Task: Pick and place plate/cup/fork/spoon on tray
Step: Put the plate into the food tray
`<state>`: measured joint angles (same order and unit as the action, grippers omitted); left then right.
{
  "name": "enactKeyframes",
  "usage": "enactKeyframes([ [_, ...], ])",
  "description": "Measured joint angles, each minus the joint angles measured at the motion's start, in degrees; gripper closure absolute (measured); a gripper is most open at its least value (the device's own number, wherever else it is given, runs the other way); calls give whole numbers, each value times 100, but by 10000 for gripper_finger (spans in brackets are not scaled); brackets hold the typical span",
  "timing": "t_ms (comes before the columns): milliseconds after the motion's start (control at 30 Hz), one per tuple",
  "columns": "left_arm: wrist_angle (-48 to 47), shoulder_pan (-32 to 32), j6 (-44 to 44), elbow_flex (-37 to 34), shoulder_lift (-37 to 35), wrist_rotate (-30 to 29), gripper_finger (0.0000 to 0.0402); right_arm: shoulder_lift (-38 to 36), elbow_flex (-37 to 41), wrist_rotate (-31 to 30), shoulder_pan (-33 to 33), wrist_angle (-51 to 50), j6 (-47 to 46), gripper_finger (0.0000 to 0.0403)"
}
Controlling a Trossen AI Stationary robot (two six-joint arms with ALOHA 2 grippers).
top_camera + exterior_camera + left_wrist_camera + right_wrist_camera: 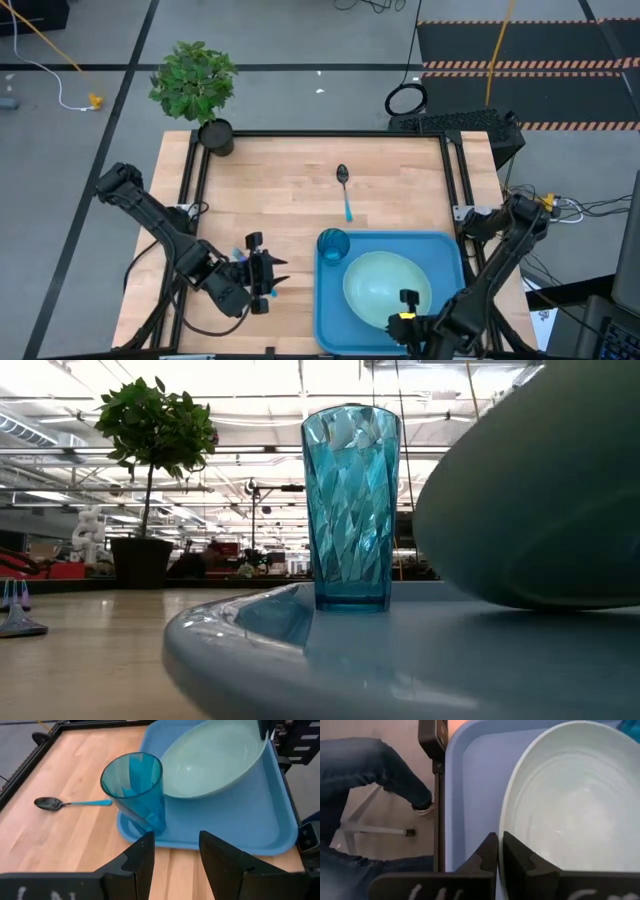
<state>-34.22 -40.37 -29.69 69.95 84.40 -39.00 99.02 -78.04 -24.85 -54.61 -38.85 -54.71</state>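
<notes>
The pale mint-green plate lies tilted on the blue tray at the near right. My right gripper is shut on the plate's near rim. The teal cup stands upright in the tray's far left corner. The spoon lies on the bare wood beyond the tray, with its dark bowl toward the far edge. My left gripper is open and empty, just left of the tray; its fingers point at the cup. The fork lies on the wood left of the tray, partly hidden under my left gripper. My right gripper pinches the plate's rim on its near side between its two fingers, which come from the table's right side. The plate sits tilted, with the held side raised and its lower part on the tray.
A potted plant in a black pot stands at the table's far left corner. A black frame rail runs around the tabletop. A person's legs in jeans show beside the table in the right wrist view. Bare wood lies left of and beyond the tray.
</notes>
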Motion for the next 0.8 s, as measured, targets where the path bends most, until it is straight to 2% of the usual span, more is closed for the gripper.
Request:
enactKeyframes([
  [233,-212,-176,-313,0,6,7,245,353,0,400,185,634,284,403],
  [567,-332,-409,-657,0,193,10,245,505,0,415,243,840,356,401],
  [800,-370,-471,-641,-2,675,262,245,505,60,416,249,923,384,366],
])
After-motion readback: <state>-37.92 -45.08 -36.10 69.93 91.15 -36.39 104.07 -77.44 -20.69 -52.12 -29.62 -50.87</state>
